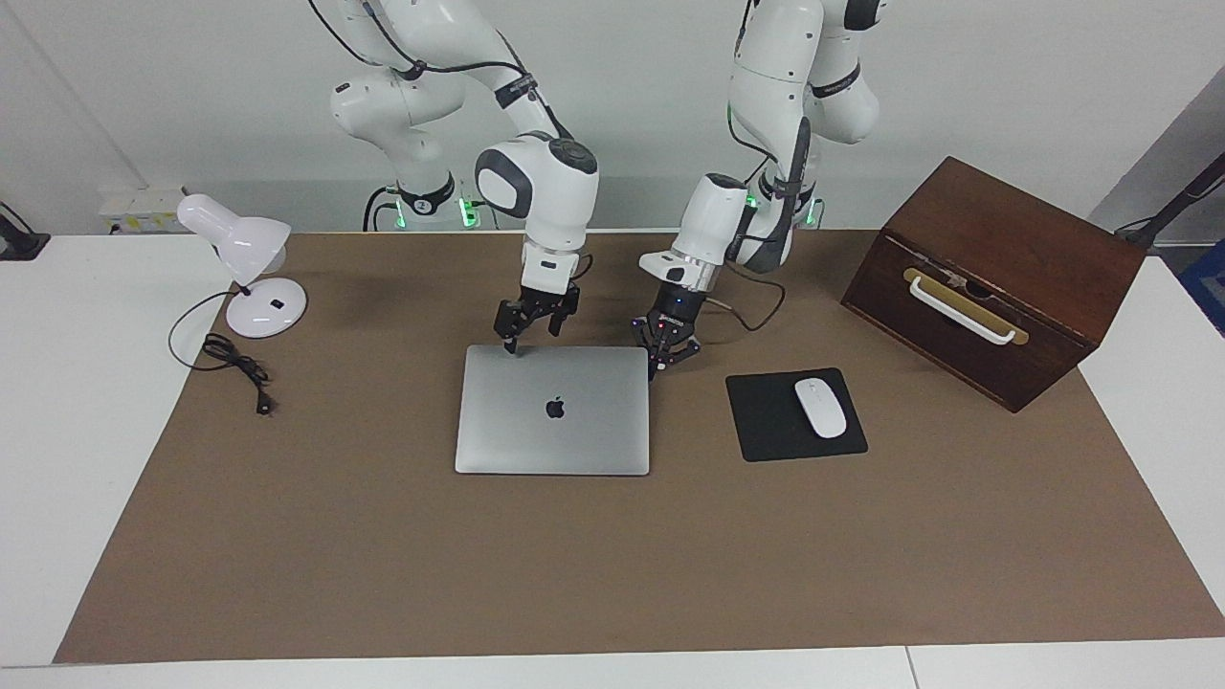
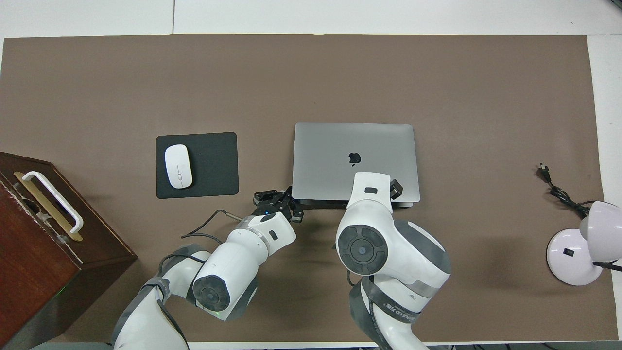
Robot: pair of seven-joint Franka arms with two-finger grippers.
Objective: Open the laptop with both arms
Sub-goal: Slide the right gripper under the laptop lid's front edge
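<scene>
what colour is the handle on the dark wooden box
White, on a brass-coloured plate; the wooden box's handle shows best in the facing view.

The laptop [image 1: 553, 410] at the frame's centre has a smooth, matt silver-grey lid that looks like brushed metal, with a dark glossy logo. The bench [image 1: 57, 402] is smooth white, and a matt brown mat [image 1: 574, 574] that looks like paper or thin felt covers most of it. Right of centre, a matt black mouse pad [image 1: 766, 421] looks like cloth or rubber and carries a glossy white plastic mouse [image 1: 821, 408]. At the upper right, the box [image 1: 995, 277] is dark polished wood with a white plastic-looking handle [image 1: 960, 311] on a brass-coloured plate. At the upper left, the lamp [image 1: 244, 273] is glossy white. Both arms [image 1: 545, 191] have glossy white shells and grey caps.
</scene>
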